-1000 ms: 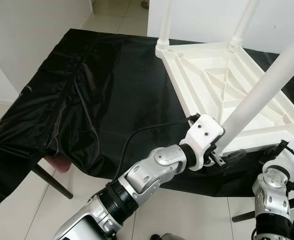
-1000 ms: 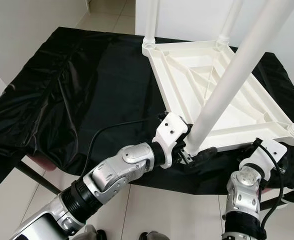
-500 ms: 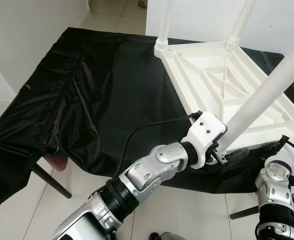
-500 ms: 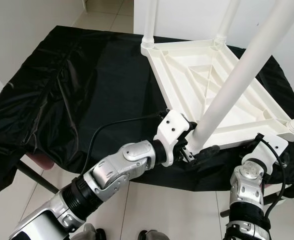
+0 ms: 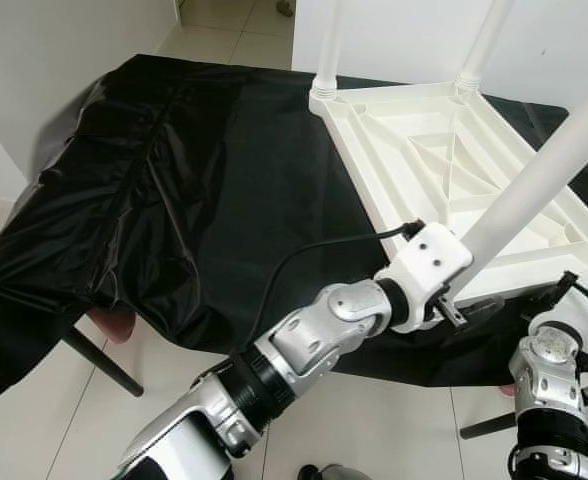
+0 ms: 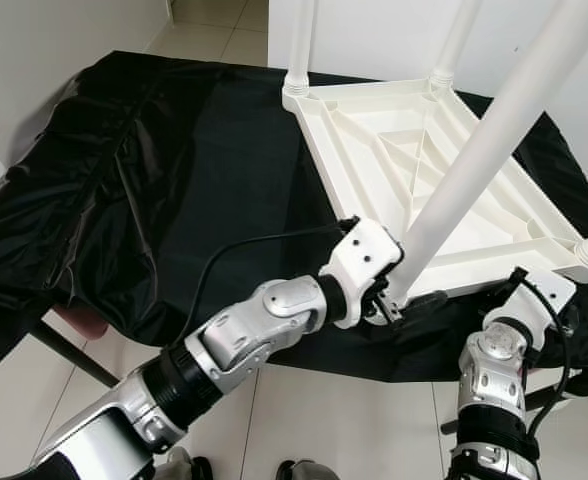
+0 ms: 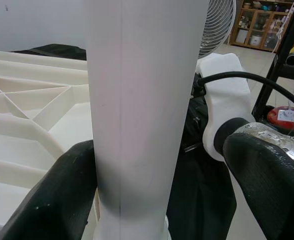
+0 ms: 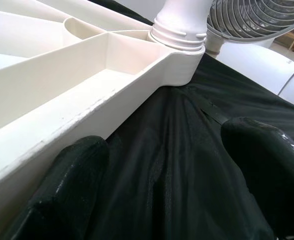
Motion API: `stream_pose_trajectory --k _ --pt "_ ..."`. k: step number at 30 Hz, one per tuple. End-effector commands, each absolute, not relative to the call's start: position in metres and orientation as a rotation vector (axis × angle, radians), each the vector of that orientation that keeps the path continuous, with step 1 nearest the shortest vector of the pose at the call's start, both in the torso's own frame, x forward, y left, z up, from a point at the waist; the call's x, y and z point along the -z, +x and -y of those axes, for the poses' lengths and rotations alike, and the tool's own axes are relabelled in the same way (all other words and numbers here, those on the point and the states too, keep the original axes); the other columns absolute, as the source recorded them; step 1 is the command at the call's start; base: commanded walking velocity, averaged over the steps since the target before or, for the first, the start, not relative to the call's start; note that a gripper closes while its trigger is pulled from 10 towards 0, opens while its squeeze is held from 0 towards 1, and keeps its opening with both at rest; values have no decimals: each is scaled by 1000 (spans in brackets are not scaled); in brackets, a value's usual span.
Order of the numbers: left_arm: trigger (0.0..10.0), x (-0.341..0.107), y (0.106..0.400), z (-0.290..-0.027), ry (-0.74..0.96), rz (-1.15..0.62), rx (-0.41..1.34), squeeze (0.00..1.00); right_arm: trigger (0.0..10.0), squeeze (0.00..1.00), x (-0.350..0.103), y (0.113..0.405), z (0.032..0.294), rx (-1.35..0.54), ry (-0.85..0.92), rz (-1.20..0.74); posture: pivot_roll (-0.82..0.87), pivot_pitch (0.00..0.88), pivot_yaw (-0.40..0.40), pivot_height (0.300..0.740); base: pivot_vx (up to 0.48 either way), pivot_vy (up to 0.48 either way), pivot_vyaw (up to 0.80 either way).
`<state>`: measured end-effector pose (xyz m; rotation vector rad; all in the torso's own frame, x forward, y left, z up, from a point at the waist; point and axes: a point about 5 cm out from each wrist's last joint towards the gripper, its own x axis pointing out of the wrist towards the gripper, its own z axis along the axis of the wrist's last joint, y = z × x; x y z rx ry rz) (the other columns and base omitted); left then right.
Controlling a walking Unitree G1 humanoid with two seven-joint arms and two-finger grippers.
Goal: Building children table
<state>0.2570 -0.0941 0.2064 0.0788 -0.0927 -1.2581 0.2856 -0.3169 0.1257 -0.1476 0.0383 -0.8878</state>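
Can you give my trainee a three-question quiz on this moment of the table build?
1. True or false: the white table top lies upside down on the black sheet.
2. Which tool has its fingers around the near white leg?
A. left tool
B. right tool
C. neither
3. Fill in: the right tool's fingers are spread open beside the table top's ____.

Key: 1 true; 2 A; 3 edge, near the corner socket where another leg stands.
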Motion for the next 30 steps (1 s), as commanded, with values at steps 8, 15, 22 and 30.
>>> stream_pose_trajectory --k 8,15,22,30 --pt "10000 -201 243 115 133 73 1297 0 10000 0 -123 283 308 851 -161 -32 -4 178 -44 740 0 0 0" --pt "10000 -194 246 124 145 -1 1212 0 10000 0 -123 282 303 845 -161 -36 1 192 -53 740 0 0 0" --pt "3059 -195 256 126 67 -22 1093 0 10000 0 -123 280 288 807 -139 -21 4 202 -59 740 0 0 0" --pt "0 -199 259 124 -8 -35 1080 0 10000 0 -124 279 285 797 -137 -10 2 207 -60 740 0 0 0"
